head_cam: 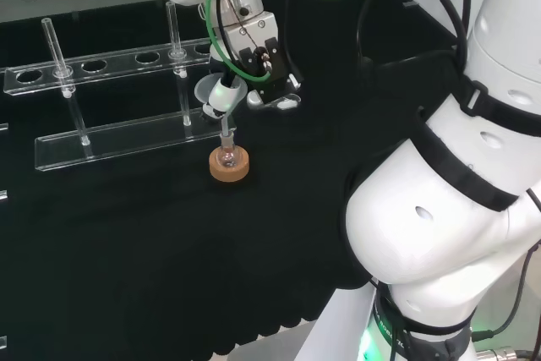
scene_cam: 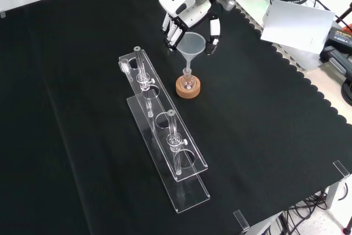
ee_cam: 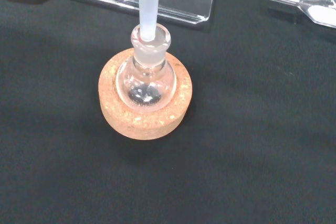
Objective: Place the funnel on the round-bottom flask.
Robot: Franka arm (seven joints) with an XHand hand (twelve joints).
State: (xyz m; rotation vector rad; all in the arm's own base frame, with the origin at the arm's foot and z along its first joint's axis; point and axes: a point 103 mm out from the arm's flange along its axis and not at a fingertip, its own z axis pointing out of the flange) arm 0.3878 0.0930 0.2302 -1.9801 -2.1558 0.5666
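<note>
The funnel's stem is entering the flask (ee_cam: 145,80) neck, so the seating step is under way. Nearest in the front view, a clear rack (scene_cam: 165,141) is lying on the black cloth tabletop (scene_cam: 275,136). Beyond it the small round glass flask is sitting in a rough cork ring (scene_cam: 188,87). Above it the translucent cone of the funnel (scene_cam: 191,44) is standing upright, with the hand (scene_cam: 187,12) behind, its fingers (scene_cam: 171,32) curling around the rim. Next, I judge, comes lowering, then releasing.
</note>
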